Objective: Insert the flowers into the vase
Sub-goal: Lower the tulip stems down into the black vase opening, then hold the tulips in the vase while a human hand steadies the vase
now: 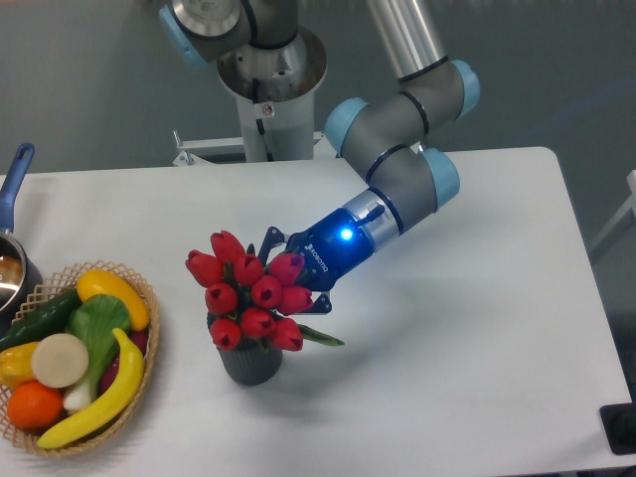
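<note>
Tabletop vase (248,364) apparently holds flowers (252,290).

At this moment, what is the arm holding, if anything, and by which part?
The gripper holds the flowers, apparently by the stems just behind the buds; the blooms hide the exact contact. The bunch sits over the vase.

From my console, the flowers (253,296) sit over the vase (248,361) and block its mouth from above. My gripper (281,270) is tucked in behind the bunch, its fingers partly hidden by the buds, so I cannot tell their spread. The wicker basket (138,374) of fruit stands near the vase on that side, leaving a narrow bare strip of table (477,328) between them. The pot (12,260) sits at the table's edge beyond the basket.
</note>
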Controlling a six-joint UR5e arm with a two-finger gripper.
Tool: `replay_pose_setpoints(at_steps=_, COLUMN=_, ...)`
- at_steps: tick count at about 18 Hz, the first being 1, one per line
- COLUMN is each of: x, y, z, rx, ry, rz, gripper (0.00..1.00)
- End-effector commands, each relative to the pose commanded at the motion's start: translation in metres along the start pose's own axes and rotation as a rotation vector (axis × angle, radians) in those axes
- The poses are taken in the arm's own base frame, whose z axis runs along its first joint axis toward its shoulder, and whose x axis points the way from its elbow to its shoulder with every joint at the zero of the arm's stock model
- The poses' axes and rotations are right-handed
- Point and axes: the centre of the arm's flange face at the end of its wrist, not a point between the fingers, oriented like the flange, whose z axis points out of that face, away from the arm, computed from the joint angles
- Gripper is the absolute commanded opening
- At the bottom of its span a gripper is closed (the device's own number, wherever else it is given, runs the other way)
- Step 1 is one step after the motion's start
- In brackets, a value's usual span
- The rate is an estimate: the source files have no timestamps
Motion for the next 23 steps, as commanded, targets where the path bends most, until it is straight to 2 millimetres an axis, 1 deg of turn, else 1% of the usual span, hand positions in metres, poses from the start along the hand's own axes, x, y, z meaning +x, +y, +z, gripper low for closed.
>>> replay_pose_setpoints(at_steps=9, x=-0.005, y=0.008, z=0.000, rx=0.000, ry=0.000, rz=0.023, gripper=0.23)
replay_pose_setpoints(at_steps=14, x=-0.007, y=0.011, z=-0.003, rx=0.001, ry=-0.004, rz=0.015, gripper=0.32)
replay_pose_setpoints(at_steps=15, x=-0.007, y=0.011, z=-0.003, rx=0.001, ry=-0.004, rz=0.019, gripper=0.45)
replay_pose_setpoints(at_steps=16, x=-0.007, y=0.011, z=-0.003, rx=0.001, ry=-0.004, rz=0.021, gripper=0.54)
replay_pose_setpoints(at_steps=17, x=-0.006, y=0.010, z=-0.003, rx=0.001, ry=-0.004, rz=0.023, gripper=0.59)
replay_pose_setpoints(at_steps=18, x=-0.006, y=0.009, z=-0.003, rx=0.001, ry=-0.005, rz=0.023, gripper=0.67)
replay_pose_setpoints(at_steps=19, x=-0.005, y=0.008, z=-0.003, rx=0.001, ry=-0.005, rz=0.023, gripper=0.68)
replay_pose_setpoints(at_steps=20, x=-0.006, y=0.008, z=-0.004, rx=0.002, ry=-0.006, rz=0.026, gripper=0.74)
replay_pose_setpoints(at_steps=21, x=-0.005, y=0.008, z=-0.004, rx=0.002, ry=-0.006, rz=0.026, gripper=0.84)
replay_pose_setpoints(at_steps=23, x=-0.004, y=0.009, z=-0.006, rx=0.002, ry=-0.011, rz=0.024, gripper=0.87)
